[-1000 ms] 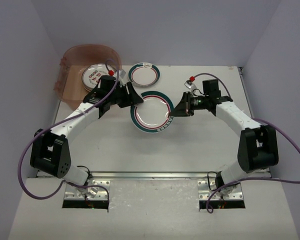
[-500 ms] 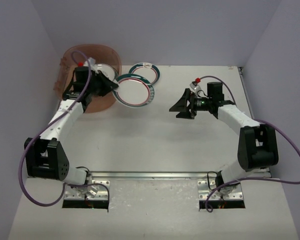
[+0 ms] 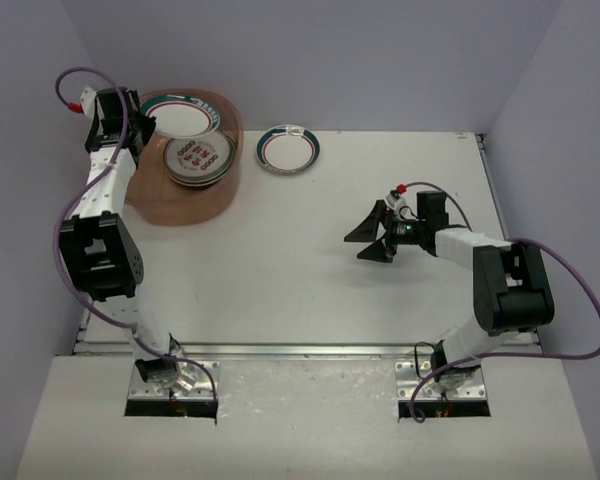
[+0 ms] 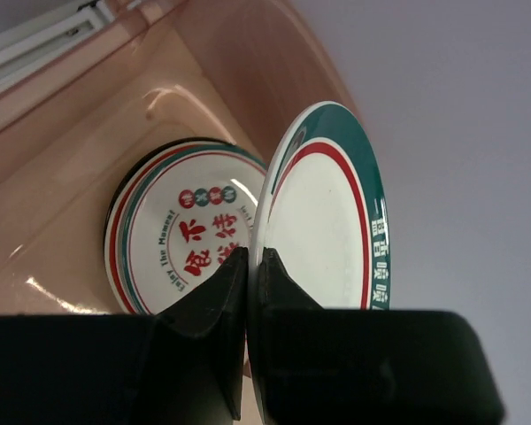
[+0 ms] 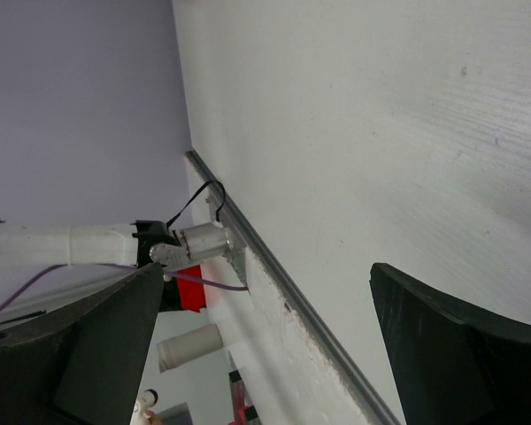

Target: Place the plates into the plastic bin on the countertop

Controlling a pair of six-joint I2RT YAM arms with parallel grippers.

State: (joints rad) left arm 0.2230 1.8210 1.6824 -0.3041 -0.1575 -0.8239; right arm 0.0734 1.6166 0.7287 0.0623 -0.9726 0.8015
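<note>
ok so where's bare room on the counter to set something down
The countertop is bare between the plastic bin, the right tool and the front rail; also right of the loose plate. Crowded: the bin, with stacked plates and the left tool holding a tilted plate over it.

Glossy glaze shines on the teal-and-red rimmed plate (image 4: 323,221); the plastic bin (image 4: 71,115) is translucent, smooth and reflective; the white countertop (image 5: 380,106) looks matt and faintly grained, its front rail (image 5: 274,270) bare, dull-shining metal.
</note>
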